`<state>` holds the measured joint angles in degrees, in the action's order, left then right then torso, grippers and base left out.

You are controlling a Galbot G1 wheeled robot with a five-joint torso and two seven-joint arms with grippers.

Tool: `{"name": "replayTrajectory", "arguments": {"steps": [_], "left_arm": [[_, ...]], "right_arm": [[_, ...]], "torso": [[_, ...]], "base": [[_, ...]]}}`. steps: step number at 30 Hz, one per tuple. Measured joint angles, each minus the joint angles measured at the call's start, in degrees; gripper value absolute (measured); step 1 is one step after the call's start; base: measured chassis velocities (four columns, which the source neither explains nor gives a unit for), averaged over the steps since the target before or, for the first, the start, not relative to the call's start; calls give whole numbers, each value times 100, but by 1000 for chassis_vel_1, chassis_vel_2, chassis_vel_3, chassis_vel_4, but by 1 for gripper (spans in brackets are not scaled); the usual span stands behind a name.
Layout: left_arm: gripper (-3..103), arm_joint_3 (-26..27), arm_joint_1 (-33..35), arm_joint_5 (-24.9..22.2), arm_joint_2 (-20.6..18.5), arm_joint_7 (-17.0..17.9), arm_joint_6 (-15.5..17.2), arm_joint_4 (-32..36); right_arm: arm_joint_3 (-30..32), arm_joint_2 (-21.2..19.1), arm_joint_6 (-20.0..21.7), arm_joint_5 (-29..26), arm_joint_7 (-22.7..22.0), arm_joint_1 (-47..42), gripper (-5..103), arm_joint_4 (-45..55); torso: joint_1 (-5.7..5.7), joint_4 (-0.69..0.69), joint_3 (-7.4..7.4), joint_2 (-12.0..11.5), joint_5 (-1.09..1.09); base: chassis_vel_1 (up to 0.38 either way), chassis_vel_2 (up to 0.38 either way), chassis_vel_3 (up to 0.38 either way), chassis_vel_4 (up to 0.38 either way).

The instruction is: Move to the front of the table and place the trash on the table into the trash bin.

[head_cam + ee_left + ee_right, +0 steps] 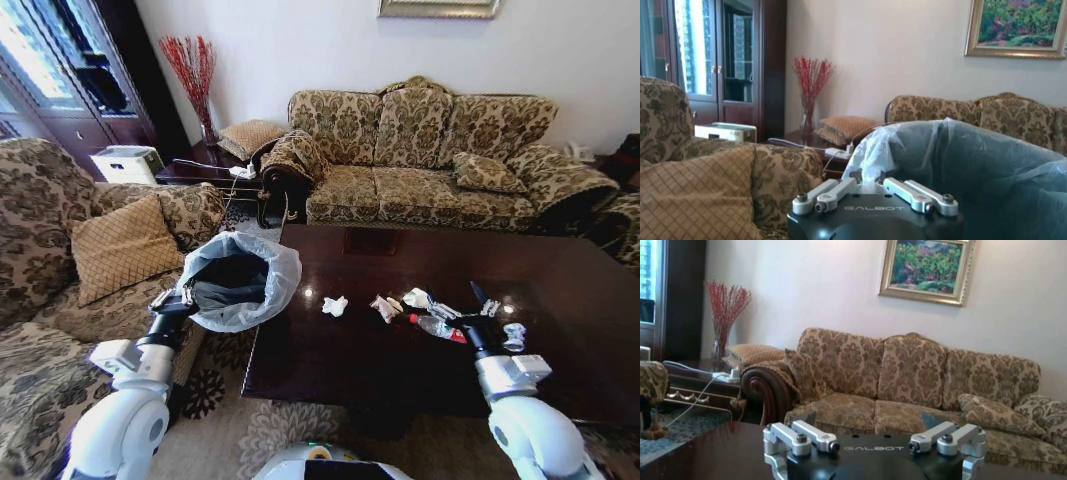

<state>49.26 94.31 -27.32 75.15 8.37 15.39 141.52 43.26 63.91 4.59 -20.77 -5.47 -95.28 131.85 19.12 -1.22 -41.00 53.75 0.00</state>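
Note:
The trash bin (237, 280), dark with a pale plastic bag (960, 165) over its rim, hangs tilted at the left end of the dark glossy table (330, 370). My left gripper (172, 297) (868, 176) is shut on its rim. The trash lies in a row on the table: a white tissue (335, 305), a brownish wrapper (385, 307), another crumpled tissue (418, 297), a clear bottle with a red label (438, 327) and a small crushed clear piece (514, 336). My right gripper (483, 300) (870, 420) hovers open just right of the bottle, holding nothing.
A patterned sofa (430, 150) runs behind the table. An armchair with a tan cushion (120, 245) stands at the left, close to the bin. A side table with a white appliance (127, 163), a cable and a vase of red twigs (193, 75) fills the back left corner.

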Motion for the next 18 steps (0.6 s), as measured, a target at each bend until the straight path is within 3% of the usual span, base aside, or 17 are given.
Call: {"name": "replayTrajectory", "arguments": {"steps": [13, 16, 17, 18], "left_arm": [[4, 0, 0, 0, 0, 0, 0, 0], [4, 73, 24, 174, 8, -467, -449, -213], [4, 73, 24, 174, 8, -467, -449, -213], [4, 87, 28, 204, 9, -543, -519, -236]], "right_arm": [[0, 0, 0, 0, 0, 0, 100, 0], [-130, -38, 196, 34, -66, 127, 100, 36], [-130, -38, 196, 34, -66, 127, 100, 36], [-390, -102, 531, 124, -177, 352, 100, 131]], "torso": [[0, 0, 0, 0, 0], [0, 4, 0, 0, -3], [0, 4, 0, 0, -3], [0, 0, 0, 0, 1]], "base": [[0, 0, 0, 0], [0, 0, 0, 0], [0, 0, 0, 0], [0, 0, 0, 0]]}}
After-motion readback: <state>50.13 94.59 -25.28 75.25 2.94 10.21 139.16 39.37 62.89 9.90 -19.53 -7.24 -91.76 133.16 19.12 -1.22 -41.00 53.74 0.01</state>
